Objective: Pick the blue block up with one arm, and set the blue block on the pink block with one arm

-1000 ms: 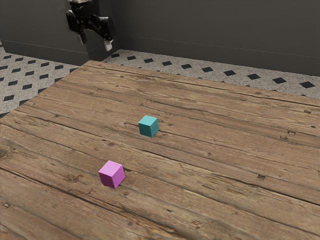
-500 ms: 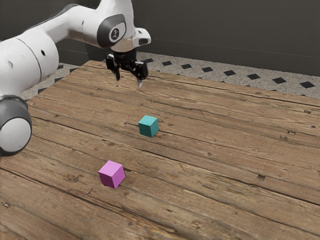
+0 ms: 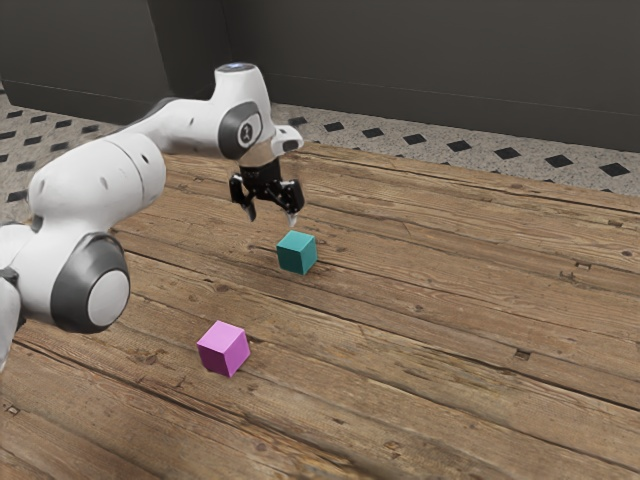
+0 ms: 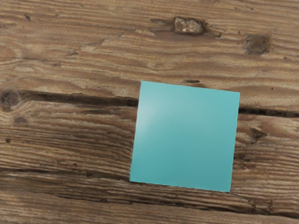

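Note:
The blue block point(image 3: 297, 252) is a small teal cube resting on the wooden table point(image 3: 450, 300) near its middle. My gripper point(image 3: 272, 212) hangs just above and slightly behind it, open, with nothing between the fingers. In the wrist view the blue block point(image 4: 184, 136) lies flat on the planks right under my hand. The pink block point(image 3: 223, 348) sits alone nearer the front, toward the exterior view's left of the blue one.
The white arm point(image 3: 120, 200) reaches in from the exterior view's left over the table's left side. A tiled floor point(image 3: 450, 140) and a dark wall lie behind the table.
My arm has swung down and forward from the table's back edge to hover just over the blue block. Both blocks have stayed where they were.

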Robot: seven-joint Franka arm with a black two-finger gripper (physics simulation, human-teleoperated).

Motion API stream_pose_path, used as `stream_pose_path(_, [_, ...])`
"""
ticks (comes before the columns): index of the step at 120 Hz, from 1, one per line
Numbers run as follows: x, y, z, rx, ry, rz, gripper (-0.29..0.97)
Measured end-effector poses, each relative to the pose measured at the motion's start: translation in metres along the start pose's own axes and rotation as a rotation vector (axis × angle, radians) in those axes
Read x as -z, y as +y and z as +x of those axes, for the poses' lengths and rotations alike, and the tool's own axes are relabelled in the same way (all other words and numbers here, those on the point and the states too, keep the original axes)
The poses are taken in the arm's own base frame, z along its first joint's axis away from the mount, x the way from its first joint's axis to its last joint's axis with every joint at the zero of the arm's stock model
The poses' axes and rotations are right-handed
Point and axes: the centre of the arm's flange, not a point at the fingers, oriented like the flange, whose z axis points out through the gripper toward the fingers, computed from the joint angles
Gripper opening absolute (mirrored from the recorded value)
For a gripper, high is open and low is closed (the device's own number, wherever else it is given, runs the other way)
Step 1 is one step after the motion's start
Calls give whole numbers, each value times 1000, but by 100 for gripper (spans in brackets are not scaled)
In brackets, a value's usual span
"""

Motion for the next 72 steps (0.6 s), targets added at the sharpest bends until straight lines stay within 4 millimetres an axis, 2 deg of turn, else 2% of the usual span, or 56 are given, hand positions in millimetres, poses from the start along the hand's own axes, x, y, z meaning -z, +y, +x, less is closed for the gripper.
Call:
stream_pose_path(18, [-25, -3, 6, -39, 12, 0, 68])
stream_pose_path(42, [-31, 0, 17, -122, 78, 2, 68])
stream_pose_path(59, [-58, 3, 20, -178, 78, 3, 68])
stream_pose_path(72, [-62, 6, 23, -217, 94, 4, 68])
